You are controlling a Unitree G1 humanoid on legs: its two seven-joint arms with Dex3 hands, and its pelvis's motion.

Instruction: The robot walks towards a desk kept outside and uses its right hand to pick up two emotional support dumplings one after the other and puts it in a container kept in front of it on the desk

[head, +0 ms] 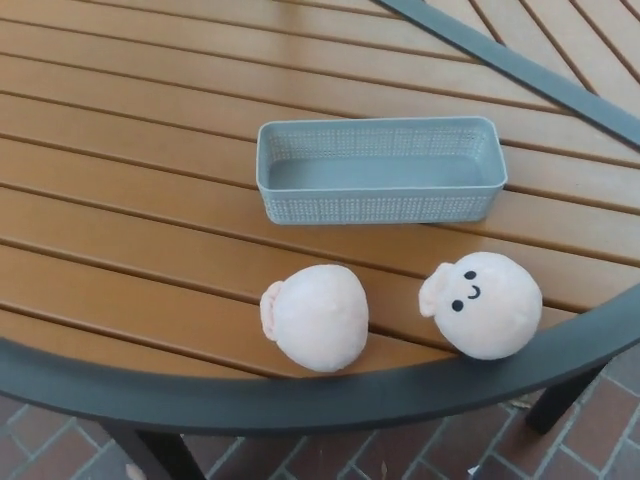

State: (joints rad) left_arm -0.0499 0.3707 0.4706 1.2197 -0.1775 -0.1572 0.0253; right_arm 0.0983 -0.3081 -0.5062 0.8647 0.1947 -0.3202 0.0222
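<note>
Two pale pink plush dumplings lie near the table's front edge. The left dumpling (315, 316) is turned so that its face is hidden. The right dumpling (485, 304) shows two black eyes and a small smile. Behind them stands an empty grey-blue rectangular basket (380, 168) with perforated walls, long side toward me. Neither of my hands shows in the head view.
The table is of orange-brown wooden slats (130, 200) with a dark curved rim (300, 400) along the front. A dark bar (520, 68) crosses the top right. Red brick paving (420, 455) and dark table legs (560, 395) show below the rim.
</note>
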